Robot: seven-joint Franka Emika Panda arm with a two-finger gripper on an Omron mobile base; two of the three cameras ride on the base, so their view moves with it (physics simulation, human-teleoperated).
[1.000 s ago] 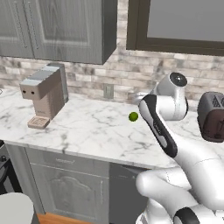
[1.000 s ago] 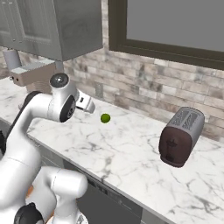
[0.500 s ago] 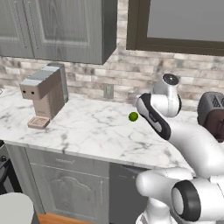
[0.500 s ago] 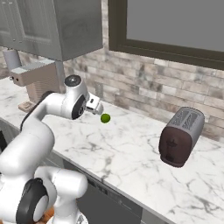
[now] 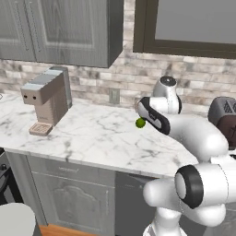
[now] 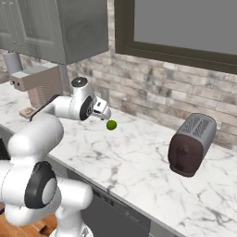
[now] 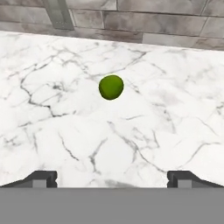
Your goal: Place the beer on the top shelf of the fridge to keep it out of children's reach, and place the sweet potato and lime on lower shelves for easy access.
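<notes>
Small round yellow-green lime (image 7: 111, 87): rests alone on the white marble worktop (image 7: 65, 131), toward its rear edge by the brick wall. Two-finger gripper (image 7: 111, 178): jaws spread wide, empty, aimed at the fruit from just short of it, apparently lining up a grasp.

Glossy veined marble counter (image 7: 52, 131), matt lime (image 7: 111, 87).

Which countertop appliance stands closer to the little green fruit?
Neither clearly: the lime sits roughly midway between the beige coffee machine and dark toaster.
</notes>
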